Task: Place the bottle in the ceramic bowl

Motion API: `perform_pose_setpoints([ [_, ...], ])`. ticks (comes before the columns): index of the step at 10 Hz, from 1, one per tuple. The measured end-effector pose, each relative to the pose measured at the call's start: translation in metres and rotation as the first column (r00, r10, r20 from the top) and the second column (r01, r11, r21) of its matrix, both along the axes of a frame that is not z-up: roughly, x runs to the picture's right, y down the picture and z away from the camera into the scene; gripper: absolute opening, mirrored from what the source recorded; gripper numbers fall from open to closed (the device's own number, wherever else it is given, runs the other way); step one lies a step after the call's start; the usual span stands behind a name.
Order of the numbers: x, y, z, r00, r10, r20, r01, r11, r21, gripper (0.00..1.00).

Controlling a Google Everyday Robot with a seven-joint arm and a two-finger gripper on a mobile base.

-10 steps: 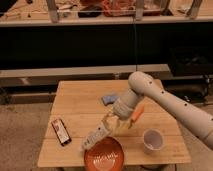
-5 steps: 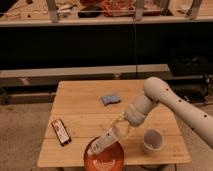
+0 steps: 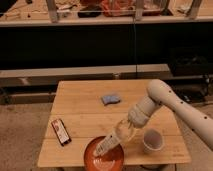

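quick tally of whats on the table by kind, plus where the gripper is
bottle: 1, tilted over the bowl, at the gripper
ceramic bowl: 1
white cup: 1
blue-grey sponge: 1
dark packet: 1
orange carrot-like item: 1
total: 6

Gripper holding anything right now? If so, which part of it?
The gripper, just above the ceramic bowl's right side, holds the bottle by its upper end; the lower end tilts into the bowl.
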State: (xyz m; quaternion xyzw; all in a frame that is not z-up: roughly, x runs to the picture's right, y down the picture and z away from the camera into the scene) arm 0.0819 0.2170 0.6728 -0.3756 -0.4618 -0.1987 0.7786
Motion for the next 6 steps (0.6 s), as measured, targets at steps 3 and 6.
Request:
perform_pose_setpoints([
  [3,-0.006,0.004,0.013,0.998,-0.036,-0.061,0.032,0.9981,-0.053,0.80],
  [6,-0.009,0.005,0.019,0.969,-0.090,-0.230,0.087,0.9959,-0.027,0.80],
])
